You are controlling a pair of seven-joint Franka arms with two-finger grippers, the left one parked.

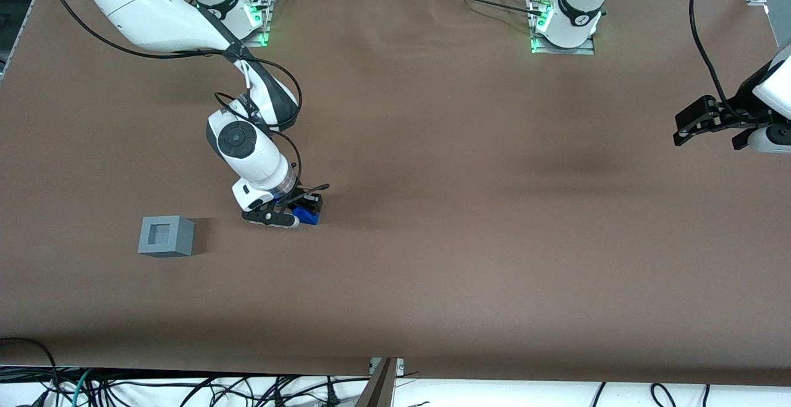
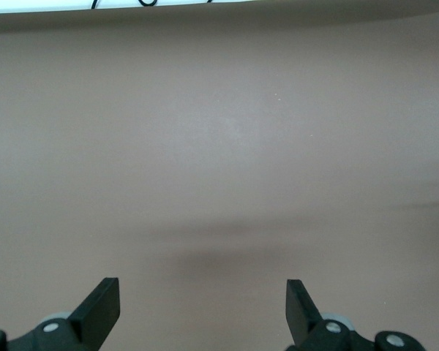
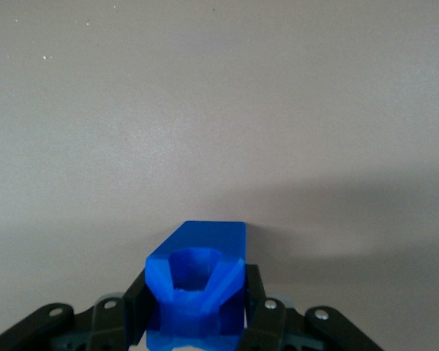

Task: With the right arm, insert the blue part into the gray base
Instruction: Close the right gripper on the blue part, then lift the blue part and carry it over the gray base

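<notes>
The black two-finger claw (image 1: 295,214) is clamped on the small bright-blue plastic part (image 3: 197,289), low over the brown bench (image 1: 469,222). The light-gray plastic cube base (image 1: 165,236) stands well apart — toward the working arm's end, slightly nearer the front camera.

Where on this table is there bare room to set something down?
Nearly all the brown table is bare, most widely from the blue part toward the parked arm's end. It is crowded only where the gripper clamps that part, beside the gray base.
</notes>
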